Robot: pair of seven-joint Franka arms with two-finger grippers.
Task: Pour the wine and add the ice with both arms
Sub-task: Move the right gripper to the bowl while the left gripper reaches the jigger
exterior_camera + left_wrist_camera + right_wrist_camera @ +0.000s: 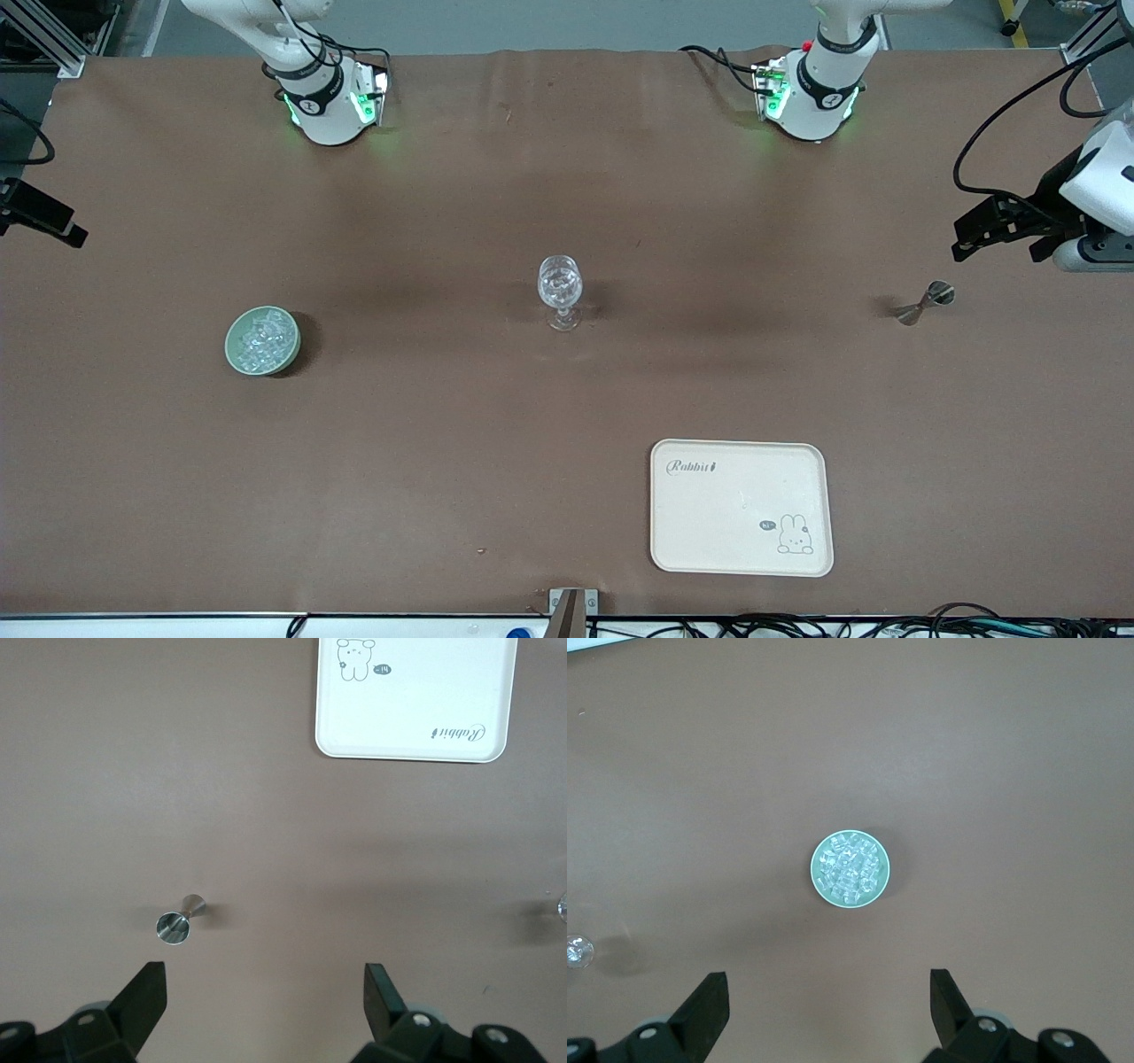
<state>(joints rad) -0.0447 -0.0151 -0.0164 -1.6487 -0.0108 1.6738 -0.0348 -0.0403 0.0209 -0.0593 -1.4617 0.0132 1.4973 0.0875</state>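
A pale green bowl point(262, 340) full of ice point(264, 337) sits toward the right arm's end of the table. It also shows in the right wrist view point(850, 869). A clear stemmed glass point(560, 291) stands mid-table. A small metal jigger point(924, 302) sits toward the left arm's end and shows in the left wrist view point(180, 921). My left gripper point(266, 973) point(999, 237) is open and empty, up in the air beside the jigger. My right gripper point(828, 979) is open and empty, high beside the bowl. No wine bottle is in view.
A cream tray point(741, 507) with a rabbit print lies nearer to the front camera than the glass, toward the left arm's end; it also shows in the left wrist view point(416, 726). Brown cloth covers the table.
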